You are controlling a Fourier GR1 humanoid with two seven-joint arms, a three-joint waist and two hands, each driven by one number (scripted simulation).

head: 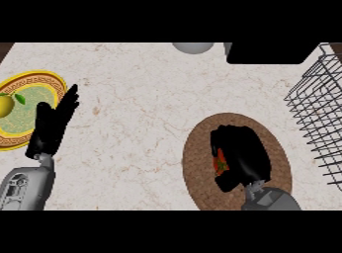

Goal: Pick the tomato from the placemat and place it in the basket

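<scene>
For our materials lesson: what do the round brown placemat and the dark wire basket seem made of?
The round brown placemat is probably matte woven fibre: grainy texture. The dark wire basket looks like coated metal: thin rods in an open grid.

Even, soft light is falling flat across the pale marble counter, which is reading as the brightest area. Both hands are coming out as solid black shapes, left hand and right hand, their surface detail getting swallowed. The tomato is showing only as a red sliver against that black. The lemon is glowing saturated yellow. The left forearm is catching mild grey shading. The placemat is reading mid-brown. Basket wires are fanning outward toward the right edge.
</scene>
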